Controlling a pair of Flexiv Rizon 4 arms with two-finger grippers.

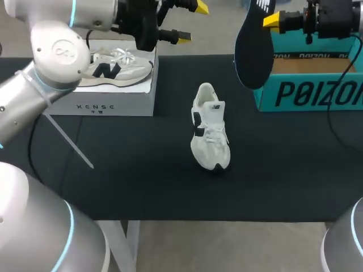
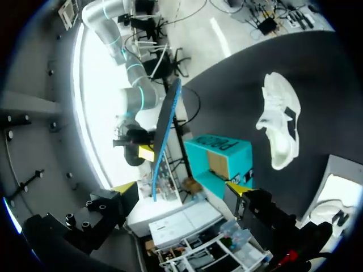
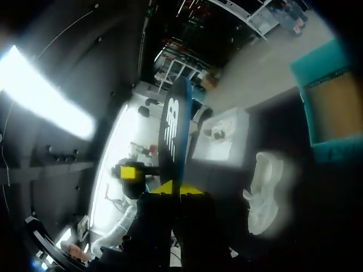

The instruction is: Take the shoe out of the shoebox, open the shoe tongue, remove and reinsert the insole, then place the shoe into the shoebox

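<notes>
Right gripper (image 1: pixel 272 21) is pinching the insole (image 1: pixel 252 51) by its side edge, dangling it beside the teal shoebox (image 1: pixel 309 93), far right. Shoe (image 1: pixel 210 127) is lying mid-counter (image 1: pixel 142 181). Left gripper (image 1: pixel 193 22) is hovering wide, just left of the insole. Insole looking light, floppy; grip the shoe's heel collar.

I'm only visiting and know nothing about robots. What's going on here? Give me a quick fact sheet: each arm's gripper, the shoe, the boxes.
Left gripper: open, empty, raised above the table
Right gripper: shut on the insole, which hangs in the air
Shoe: white, on the black table's middle, apart from both grippers
Shoebox: teal, open, at the table's right; no shoe seen inside
White box: at the left, with a second shoe on top
</notes>
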